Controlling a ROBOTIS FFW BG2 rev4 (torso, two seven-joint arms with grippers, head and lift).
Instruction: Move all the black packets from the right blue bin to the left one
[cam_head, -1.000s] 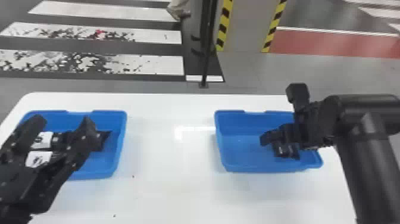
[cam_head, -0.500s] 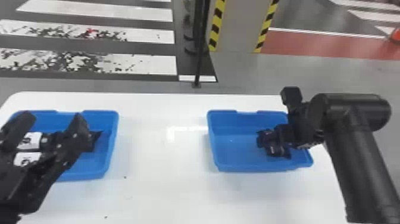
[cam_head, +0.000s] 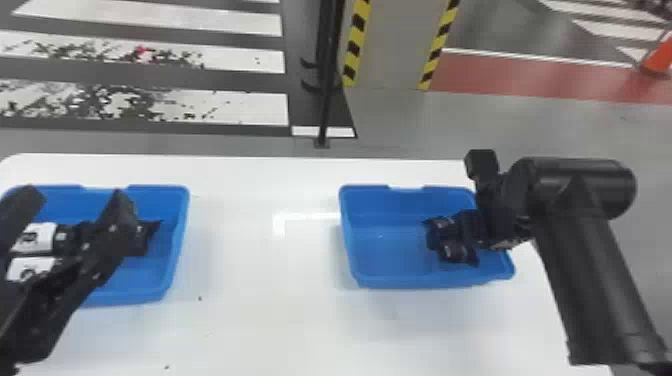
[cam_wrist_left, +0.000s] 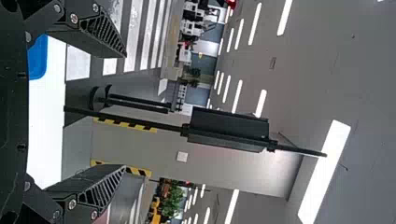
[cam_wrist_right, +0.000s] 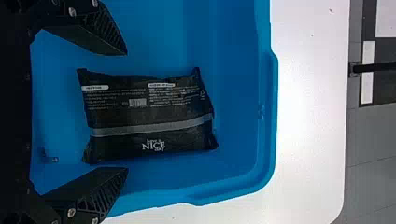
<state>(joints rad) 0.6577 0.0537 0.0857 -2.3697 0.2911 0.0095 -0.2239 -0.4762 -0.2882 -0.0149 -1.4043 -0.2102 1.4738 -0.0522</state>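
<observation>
Black packet (cam_wrist_right: 149, 109) lies inside right blue bin (cam_wrist_right: 270, 149), R pincer (cam_wrist_right: 127, 112) wide over that bin, so best lower straight w/ packet centred btwn fingertips, then squeeze gently.

Bright overhead light, ceiling strips (cam_wrist_left: 324, 171) blown white; glare streak on bench (cam_head: 260, 325), soft shadow beside right blue bin (cam_head: 410, 281).

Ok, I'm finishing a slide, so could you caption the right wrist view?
Open right gripper facing a black packet in the right blue bin.
</observation>
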